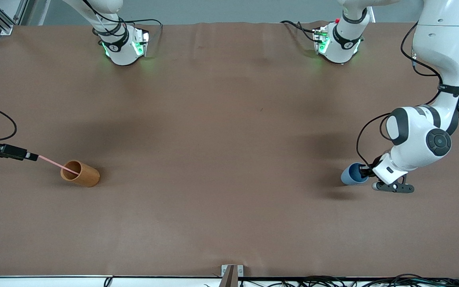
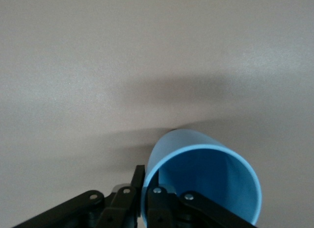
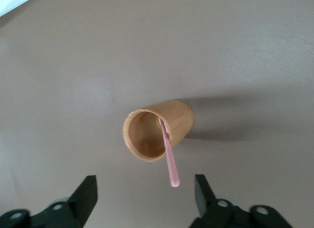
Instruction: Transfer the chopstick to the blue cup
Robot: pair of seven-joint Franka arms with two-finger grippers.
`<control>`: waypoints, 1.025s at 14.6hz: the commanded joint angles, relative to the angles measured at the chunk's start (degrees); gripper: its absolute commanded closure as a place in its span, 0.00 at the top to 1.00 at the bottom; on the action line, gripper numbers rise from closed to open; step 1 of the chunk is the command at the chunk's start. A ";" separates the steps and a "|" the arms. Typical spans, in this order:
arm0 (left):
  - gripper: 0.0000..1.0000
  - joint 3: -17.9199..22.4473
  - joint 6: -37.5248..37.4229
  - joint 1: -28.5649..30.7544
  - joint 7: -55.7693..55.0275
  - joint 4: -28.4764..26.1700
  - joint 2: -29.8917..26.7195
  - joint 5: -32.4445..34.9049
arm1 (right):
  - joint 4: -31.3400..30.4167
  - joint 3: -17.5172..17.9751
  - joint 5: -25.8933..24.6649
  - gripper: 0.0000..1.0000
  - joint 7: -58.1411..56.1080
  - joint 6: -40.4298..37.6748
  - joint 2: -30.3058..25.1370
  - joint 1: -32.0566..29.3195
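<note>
The pale pink chopstick (image 1: 56, 164) stands slanted in an upright orange-brown wooden cup (image 1: 83, 174) toward the right arm's end of the table. Its upper end sticks out past the rim. My right gripper (image 1: 32, 156) is open by that upper end. In the right wrist view the chopstick's (image 3: 170, 162) tip lies between the fingers of the right gripper (image 3: 145, 183) and touches neither. The blue cup (image 1: 352, 174) stands toward the left arm's end. My left gripper (image 1: 364, 171) is shut on its rim. In the left wrist view the left gripper (image 2: 146, 189) has one finger outside the blue cup (image 2: 216, 179) and one inside.
The brown table cover (image 1: 229, 159) is bare between the two cups. The arm bases (image 1: 124, 46) stand along the edge farthest from the front camera. A metal bracket (image 1: 231, 275) sits at the nearest edge, with cables beside it.
</note>
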 commanded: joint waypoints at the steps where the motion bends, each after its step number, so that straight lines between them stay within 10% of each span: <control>1: 0.00 0.05 -2.53 -1.78 -1.76 0.55 -3.03 -0.02 | -2.80 0.75 2.96 0.77 -2.12 1.72 -0.73 -1.85; 9: 0.00 -0.13 -11.43 -21.80 -41.79 8.10 -3.93 -0.11 | -7.11 0.75 6.21 0.56 -4.49 3.92 -0.37 -2.57; 15: 0.00 0.05 -11.43 -37.37 -66.79 19.61 6.08 -0.11 | -8.25 0.66 7.62 0.22 -4.49 6.03 -0.37 -2.57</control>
